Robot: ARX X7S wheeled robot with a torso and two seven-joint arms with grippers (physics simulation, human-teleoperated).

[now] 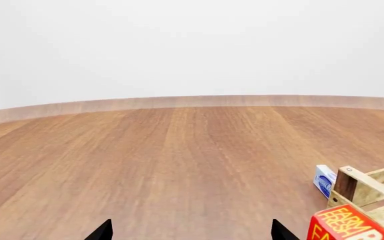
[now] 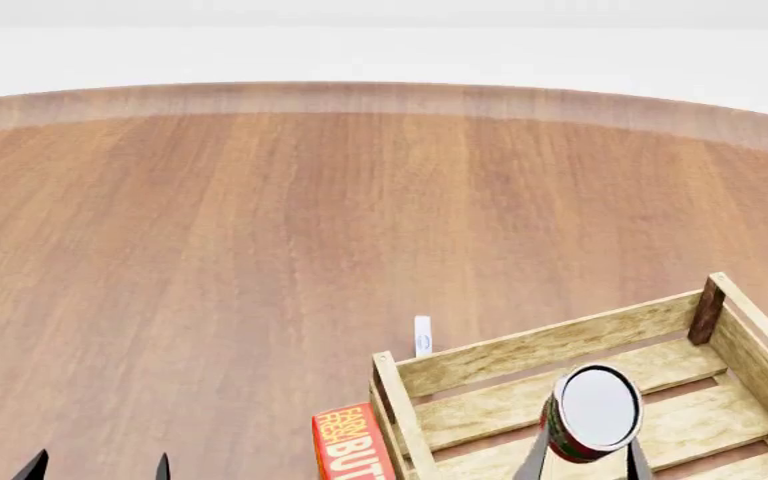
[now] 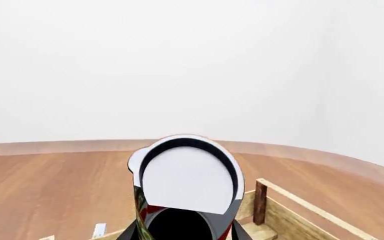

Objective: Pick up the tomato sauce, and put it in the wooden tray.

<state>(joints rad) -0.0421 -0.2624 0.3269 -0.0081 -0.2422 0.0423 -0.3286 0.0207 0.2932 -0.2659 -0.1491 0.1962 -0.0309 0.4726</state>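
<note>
The tomato sauce can [image 2: 590, 415], red and green with a silver-white top, is held above the inside of the wooden tray [image 2: 531, 345]. My right gripper [image 2: 584, 462] is shut on the can; its dark fingers [image 2: 534, 462] show on both sides of it at the bottom edge of the head view. In the right wrist view the can [image 3: 188, 185] fills the lower middle, with a tray corner post [image 3: 261, 202] behind it. My left gripper [image 2: 97, 468] is open and empty over the table at the lower left; its tips [image 1: 102, 231] show in the left wrist view.
A red butter box [image 2: 355, 445] lies against the tray's left side and also shows in the left wrist view [image 1: 349, 227]. A small white-and-blue carton [image 2: 422, 336] stands just beyond the tray. The round wooden table's far edge [image 2: 384, 100] curves across the back.
</note>
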